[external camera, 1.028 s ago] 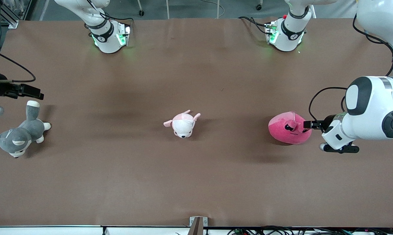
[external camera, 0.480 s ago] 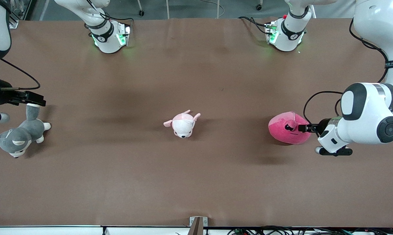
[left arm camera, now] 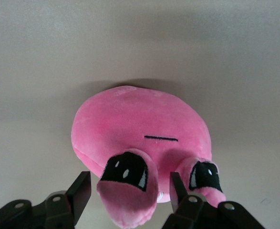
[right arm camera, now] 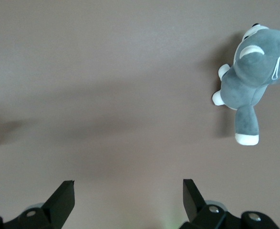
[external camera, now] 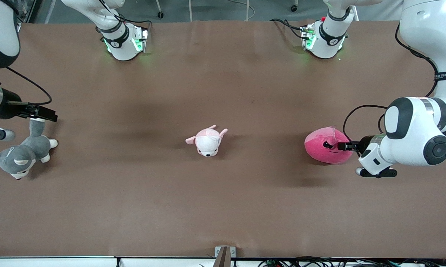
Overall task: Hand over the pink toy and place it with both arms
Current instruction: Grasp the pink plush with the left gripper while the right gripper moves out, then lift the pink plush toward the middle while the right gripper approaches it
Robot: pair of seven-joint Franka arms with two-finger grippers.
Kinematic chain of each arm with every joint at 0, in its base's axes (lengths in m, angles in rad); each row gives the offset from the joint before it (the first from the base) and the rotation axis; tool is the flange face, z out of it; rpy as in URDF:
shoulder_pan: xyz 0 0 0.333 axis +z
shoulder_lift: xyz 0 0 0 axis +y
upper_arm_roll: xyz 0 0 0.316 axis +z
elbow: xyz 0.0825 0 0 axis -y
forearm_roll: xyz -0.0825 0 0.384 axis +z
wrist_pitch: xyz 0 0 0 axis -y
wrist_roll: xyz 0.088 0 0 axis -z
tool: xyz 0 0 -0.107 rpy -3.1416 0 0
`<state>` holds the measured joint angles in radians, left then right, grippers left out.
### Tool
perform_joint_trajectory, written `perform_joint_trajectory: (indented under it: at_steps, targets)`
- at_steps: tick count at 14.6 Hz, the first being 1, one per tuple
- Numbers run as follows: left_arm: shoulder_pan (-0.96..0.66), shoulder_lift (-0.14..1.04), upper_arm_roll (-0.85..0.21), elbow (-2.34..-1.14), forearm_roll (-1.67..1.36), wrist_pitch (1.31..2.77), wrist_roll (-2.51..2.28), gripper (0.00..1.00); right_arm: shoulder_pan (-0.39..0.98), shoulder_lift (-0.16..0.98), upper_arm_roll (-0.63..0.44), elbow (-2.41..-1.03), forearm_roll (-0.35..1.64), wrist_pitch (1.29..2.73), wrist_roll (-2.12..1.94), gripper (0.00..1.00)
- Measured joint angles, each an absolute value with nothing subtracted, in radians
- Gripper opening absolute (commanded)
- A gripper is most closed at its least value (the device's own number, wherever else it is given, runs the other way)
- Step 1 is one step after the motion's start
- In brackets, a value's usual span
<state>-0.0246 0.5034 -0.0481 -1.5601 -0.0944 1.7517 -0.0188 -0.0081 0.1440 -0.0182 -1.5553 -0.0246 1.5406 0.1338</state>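
The pink toy (external camera: 324,147) lies on the brown table (external camera: 223,207) toward the left arm's end, and its face fills the left wrist view (left arm camera: 140,126). My left gripper (external camera: 342,146) is down at the toy's side toward the left arm's end. It is open (left arm camera: 129,191), with one black-eyed lobe of the toy between its fingers (left arm camera: 80,190) and gaps on both sides. My right gripper (external camera: 48,115) is open (right arm camera: 129,191) and empty, over the grey husky's tail at the right arm's end.
A pale pink-and-white puppy plush (external camera: 207,141) lies at the table's middle. The grey-and-white husky plush (external camera: 20,155) lies at the right arm's end and also shows in the right wrist view (right arm camera: 254,76). Both arm bases (external camera: 124,40) stand along the table's edge farthest from the front camera.
My left gripper has moved in toward the pink toy and now straddles its lobe. My right gripper has shifted slightly toward the table's middle, over the husky's tail.
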Motion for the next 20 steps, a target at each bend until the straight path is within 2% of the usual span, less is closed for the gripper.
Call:
perform_joint_trajectory:
  at_steps: [9, 17, 20]
  targets:
    - [-0.025, 0.504, -0.049, -1.559, -0.094, 1.752, -0.018, 0.05, 0.009, 0.144, -0.019, -1.555, -0.025, 1.531, 0.174, 1.0]
    - [-0.024, 0.473, -0.088, -1.535, -0.096, 1.747, -0.023, 0.02, 0.009, 0.144, -0.019, -1.555, -0.024, 1.53, 0.178, 1.0]
    - [-0.025, 0.434, -0.142, -1.475, -0.097, 1.66, -0.103, 0.02, 0.009, 0.144, -0.02, -1.555, -0.013, 1.53, 0.18, 1.0]
